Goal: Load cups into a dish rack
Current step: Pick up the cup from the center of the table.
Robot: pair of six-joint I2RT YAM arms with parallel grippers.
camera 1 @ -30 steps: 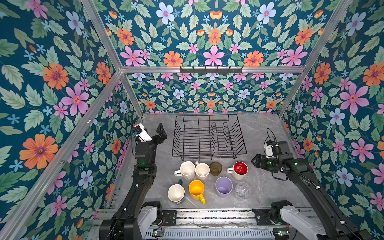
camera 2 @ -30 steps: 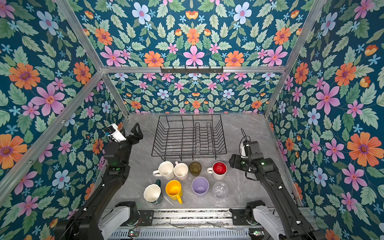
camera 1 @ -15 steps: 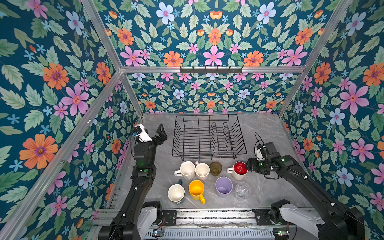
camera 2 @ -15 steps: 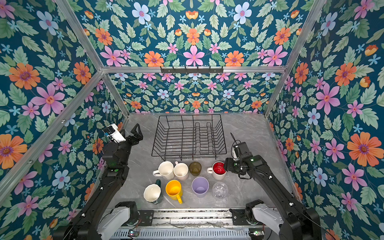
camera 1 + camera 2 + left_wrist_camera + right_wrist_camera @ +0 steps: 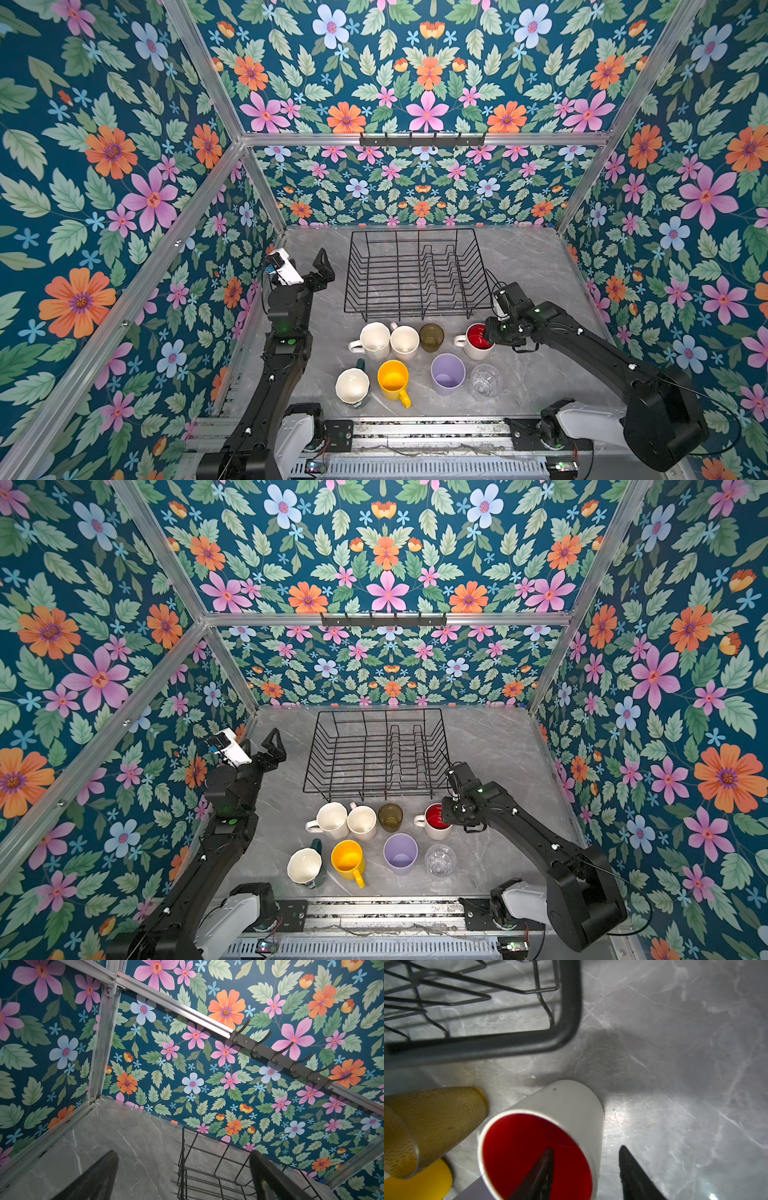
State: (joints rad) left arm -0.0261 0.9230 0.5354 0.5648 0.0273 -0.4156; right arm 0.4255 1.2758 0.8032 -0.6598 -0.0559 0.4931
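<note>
Several cups stand in two rows before the black wire dish rack (image 5: 415, 274) in both top views. In the back row are a white mug (image 5: 374, 338), a cream mug (image 5: 404, 340), an olive glass (image 5: 431, 336) and a white mug with a red inside (image 5: 473, 338). In the front row are a dark green mug (image 5: 352, 386), a yellow mug (image 5: 392, 380), a lilac tumbler (image 5: 446, 374) and a clear glass (image 5: 484, 379). My right gripper (image 5: 586, 1148) is open, straddling the red mug's (image 5: 566, 1105) wall, one finger inside and one outside. My left gripper (image 5: 182, 1154) is open, raised left of the rack (image 5: 207, 1159).
The rack's rim (image 5: 488, 1049) lies close behind the red mug, and the olive glass (image 5: 436, 1118) stands right beside it. A hook rail (image 5: 422, 139) hangs on the back wall. Flowered walls close in three sides of the grey marble table (image 5: 532, 266).
My right arm has swung in from the right side to the red mug, lowering one finger into it while its jaws narrow. The left arm has stayed still.
</note>
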